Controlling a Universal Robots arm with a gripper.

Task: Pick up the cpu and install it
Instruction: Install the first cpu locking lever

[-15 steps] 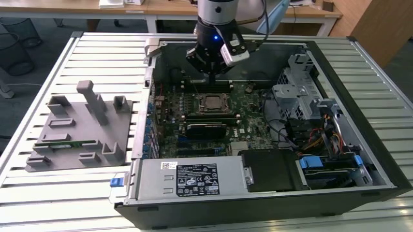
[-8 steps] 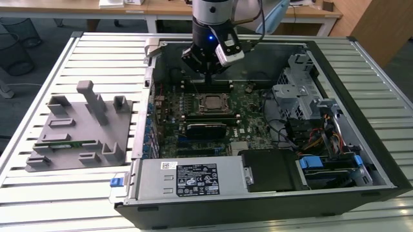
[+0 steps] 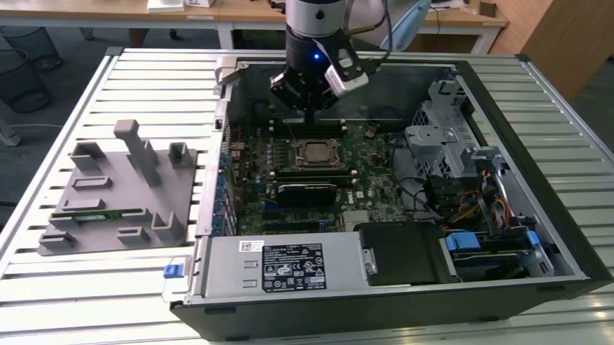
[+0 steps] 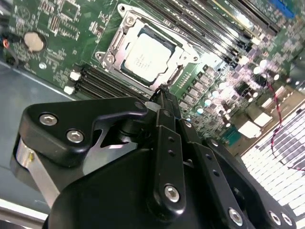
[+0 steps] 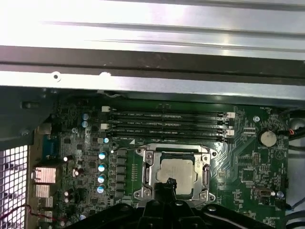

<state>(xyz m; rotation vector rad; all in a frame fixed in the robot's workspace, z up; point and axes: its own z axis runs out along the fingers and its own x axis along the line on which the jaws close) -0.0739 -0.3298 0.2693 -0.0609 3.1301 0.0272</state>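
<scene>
The cpu (image 4: 145, 52) already sat in its socket (image 4: 113, 45) on the motherboard (image 4: 52, 19), so the placing seemed done. The tool (image 4: 162, 93) hovered just above it, clenched and holding nothing.

Newsroom caption: a pale metal tabletop of long ribbed slats (image 3: 144, 68) stretches across the exterior view under bright, even indoor light. Behind it stand light wooden desks on white legs (image 3: 96, 10). Dark wire-mesh wastebaskets (image 3: 21, 79) sit on the grey-blue floor (image 3: 82, 39) at the exterior view's left. A tan wooden panel (image 3: 561, 39) rises in the far corner at the exterior view's right.
</scene>
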